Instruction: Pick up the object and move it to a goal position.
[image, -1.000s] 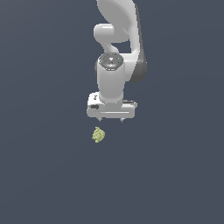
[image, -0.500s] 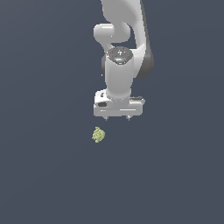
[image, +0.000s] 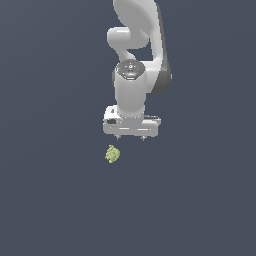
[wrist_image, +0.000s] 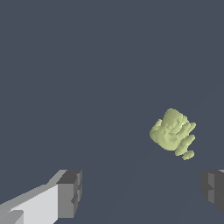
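open gripper (image: 130, 137) hangs clear above object (image: 112, 154); bare dark surface (image: 50, 200) all round object, nothing blocks approach.

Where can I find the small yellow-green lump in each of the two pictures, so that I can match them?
Exterior view: the lump lies on the dark floor, below the gripper and slightly toward the exterior view's left.
Wrist view: the lump shows ahead of the gripper, nearer one dark fingertip than the other, not between them.
Shared landmark: the open gripper's fingertips, apart from the lump in both views.
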